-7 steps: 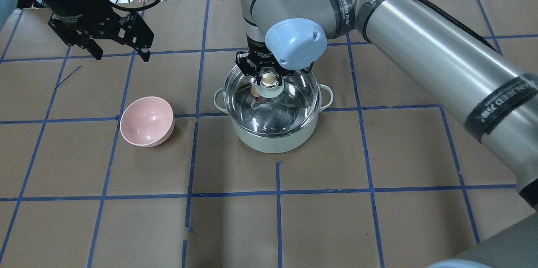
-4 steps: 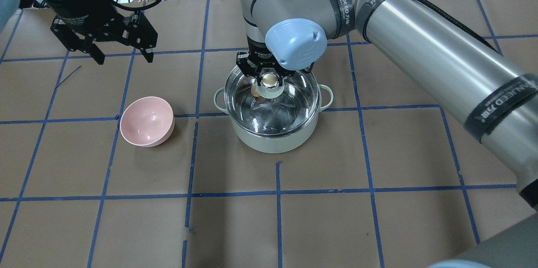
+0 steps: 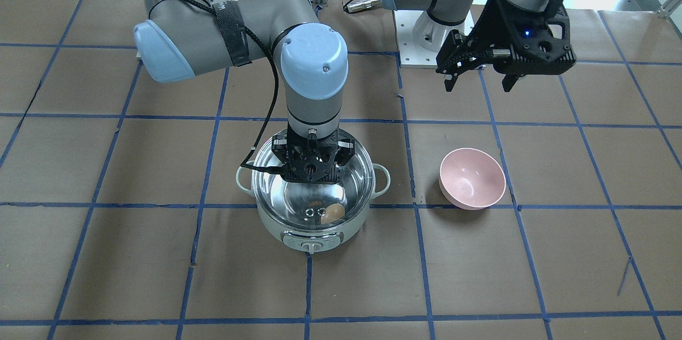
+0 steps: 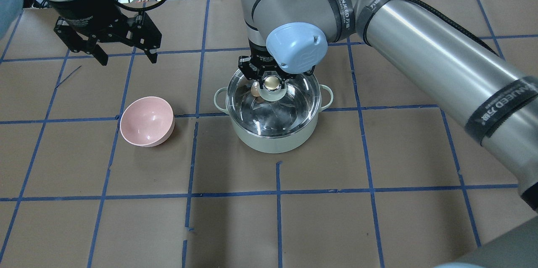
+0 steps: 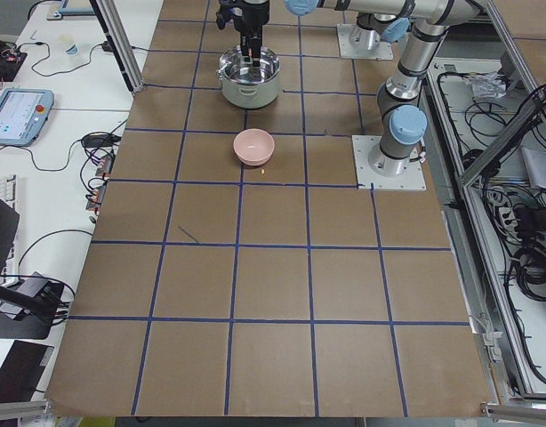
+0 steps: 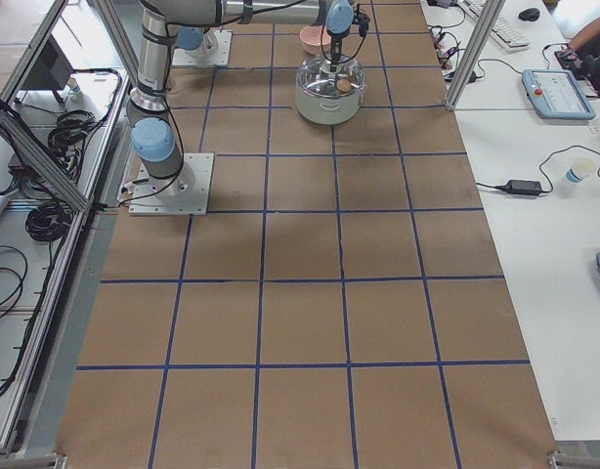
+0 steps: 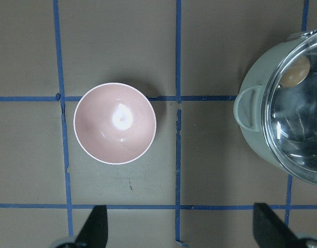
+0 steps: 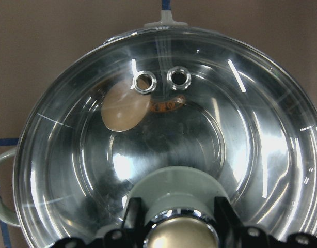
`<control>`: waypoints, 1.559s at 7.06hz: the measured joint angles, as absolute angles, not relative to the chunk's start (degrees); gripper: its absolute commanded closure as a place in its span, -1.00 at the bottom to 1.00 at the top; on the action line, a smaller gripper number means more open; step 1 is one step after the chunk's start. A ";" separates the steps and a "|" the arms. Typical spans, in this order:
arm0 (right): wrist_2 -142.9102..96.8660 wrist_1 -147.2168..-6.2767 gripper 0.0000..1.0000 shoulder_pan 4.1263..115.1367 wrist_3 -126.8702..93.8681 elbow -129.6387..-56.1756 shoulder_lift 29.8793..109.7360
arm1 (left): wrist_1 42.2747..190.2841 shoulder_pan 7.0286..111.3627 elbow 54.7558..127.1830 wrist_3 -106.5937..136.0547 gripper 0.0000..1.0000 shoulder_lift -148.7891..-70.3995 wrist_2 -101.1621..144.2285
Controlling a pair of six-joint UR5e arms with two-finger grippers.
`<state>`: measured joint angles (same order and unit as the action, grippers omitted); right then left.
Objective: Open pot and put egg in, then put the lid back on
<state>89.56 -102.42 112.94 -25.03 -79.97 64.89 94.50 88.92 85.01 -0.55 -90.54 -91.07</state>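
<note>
Over mint pot (image 4: 273,142), clear lid (image 4: 294,106) shows tan egg (image 8: 125,107); right end effector (image 4: 273,82) grips its knob (image 8: 181,237).

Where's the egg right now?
In the front-facing view, the egg lies inside the pot, under the glass lid, on the dial side beside the two vent rings.

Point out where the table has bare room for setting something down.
Bare paper lies between the pink bowl and the pot, and across the whole stretch between them and the robot. To the pot's right, only the right arm passes overhead. Crowded: over the lid, where the right hand grips it.
</note>
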 measured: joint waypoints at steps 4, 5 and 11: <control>89.71 -102.61 -1.00 112.95 -25.63 -80.00 64.80 | 94.48 88.94 85.08 -0.54 -1.00 -90.53 -90.98; 89.66 -102.86 -1.00 112.80 -25.66 -79.66 64.85 | 94.48 88.95 85.08 -0.53 -1.00 -90.53 -90.97; 89.32 -81.83 -0.99 95.00 -13.69 -78.21 86.14 | 94.48 88.94 85.03 -0.53 -1.00 -90.53 -90.98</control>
<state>89.32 -81.83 95.00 -13.69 -78.21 86.14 94.48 88.94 85.03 -0.53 -90.53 -90.98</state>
